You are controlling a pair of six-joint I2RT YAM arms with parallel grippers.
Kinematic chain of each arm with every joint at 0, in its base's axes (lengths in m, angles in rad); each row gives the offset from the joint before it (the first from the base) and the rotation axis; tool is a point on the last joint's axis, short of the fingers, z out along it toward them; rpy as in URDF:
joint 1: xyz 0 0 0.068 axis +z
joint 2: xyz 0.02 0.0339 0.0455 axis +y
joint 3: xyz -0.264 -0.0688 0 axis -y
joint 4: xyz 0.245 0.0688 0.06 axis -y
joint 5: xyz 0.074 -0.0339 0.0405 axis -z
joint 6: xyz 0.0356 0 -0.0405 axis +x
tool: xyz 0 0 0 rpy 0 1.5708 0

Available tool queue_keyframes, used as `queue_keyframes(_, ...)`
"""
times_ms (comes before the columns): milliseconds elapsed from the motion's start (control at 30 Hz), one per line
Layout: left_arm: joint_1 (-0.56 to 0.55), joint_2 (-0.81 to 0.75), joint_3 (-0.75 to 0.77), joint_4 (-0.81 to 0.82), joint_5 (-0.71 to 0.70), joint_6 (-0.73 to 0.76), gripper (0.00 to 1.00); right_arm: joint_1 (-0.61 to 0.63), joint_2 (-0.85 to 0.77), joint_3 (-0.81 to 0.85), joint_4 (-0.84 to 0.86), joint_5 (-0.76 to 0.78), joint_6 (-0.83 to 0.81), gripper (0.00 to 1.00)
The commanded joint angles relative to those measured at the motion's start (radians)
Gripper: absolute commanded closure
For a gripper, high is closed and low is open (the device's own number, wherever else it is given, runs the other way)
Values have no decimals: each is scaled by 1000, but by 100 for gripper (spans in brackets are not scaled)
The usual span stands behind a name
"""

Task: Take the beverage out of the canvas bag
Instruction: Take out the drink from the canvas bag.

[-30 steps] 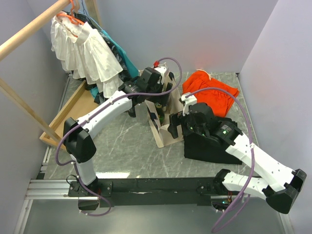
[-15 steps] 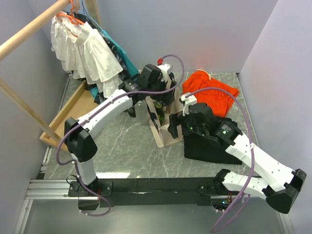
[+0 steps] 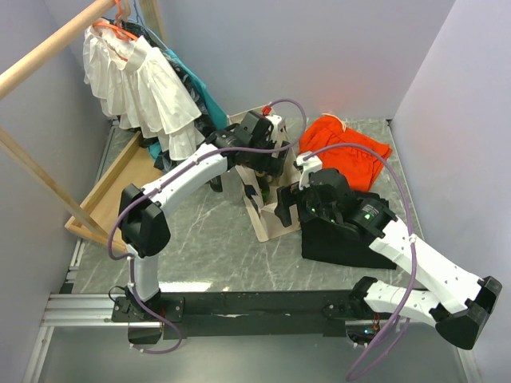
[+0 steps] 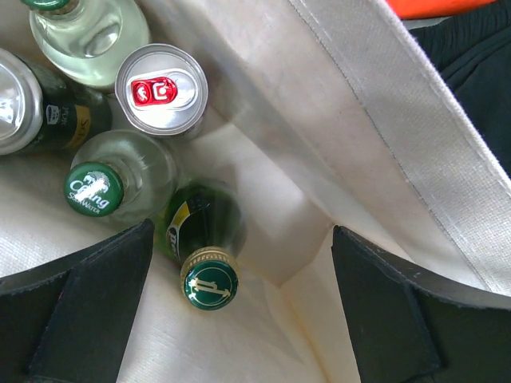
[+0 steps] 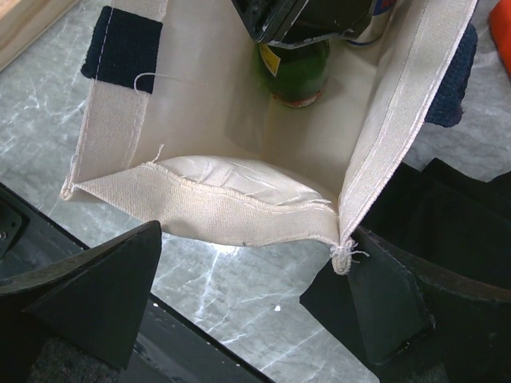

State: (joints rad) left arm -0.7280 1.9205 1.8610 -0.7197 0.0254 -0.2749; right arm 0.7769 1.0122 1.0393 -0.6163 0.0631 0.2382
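Observation:
The beige canvas bag (image 3: 267, 214) stands open on the marble table, with black handle patches (image 5: 124, 44). Inside it, in the left wrist view, stand a green bottle with a green cap (image 4: 209, 283), a clear bottle with a green cap (image 4: 94, 189), a silver can with a red tab (image 4: 161, 88), another clear bottle (image 4: 88, 32) and a dark can (image 4: 24, 104). My left gripper (image 4: 239, 335) is open and empty inside the bag's mouth (image 3: 267, 163), the green cap just inside its left finger. My right gripper (image 5: 239, 319) is open at the bag's near rim (image 5: 215, 207); the rim's corner lies against its right finger (image 5: 399, 311).
An orange cloth bundle (image 3: 343, 148) lies behind the bag on the right. A black fabric item (image 3: 343, 239) lies under my right arm. White and teal clothes (image 3: 144, 80) hang on a wooden rack (image 3: 48, 48) at the left, above a wooden base (image 3: 120, 171).
My left gripper has moved right and down, into the bag's mouth. My right arm and the bag have not moved.

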Motion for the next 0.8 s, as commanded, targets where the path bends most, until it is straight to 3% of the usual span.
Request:
queue_keyframes(0, -5, -25, 15, -11, -24, 0, 1, 15, 11, -18, -31, -14, 12, 0)
queue_keyframes(767, -4, -78, 12, -87, -114, -14, 7, 15, 29, -10, -30, -9, 12, 0)
